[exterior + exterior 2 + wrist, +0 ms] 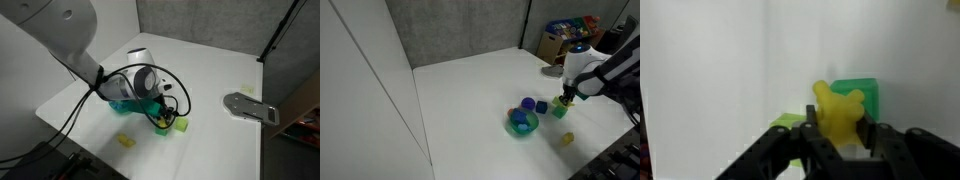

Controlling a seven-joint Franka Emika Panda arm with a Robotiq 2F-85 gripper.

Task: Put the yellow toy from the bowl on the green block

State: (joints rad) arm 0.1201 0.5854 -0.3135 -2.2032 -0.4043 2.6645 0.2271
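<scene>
gripping the yellow toy [838, 112], your gripper [840, 124] hides its lower half. its spikes are blurred; one lobe points up-left, and you can't tell a long axis. one green block [862, 95] sits just behind it, right of one lime cube [790, 121]. one bowl [520, 132] lies to the left in an exterior view.

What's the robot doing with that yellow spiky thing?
The robot arm is pinching the yellow toy between its fingers, out of the bowl. It holds the toy right at the green block, where it is meant to go. A lime block sits just beside. The toy is not let go yet.
</scene>
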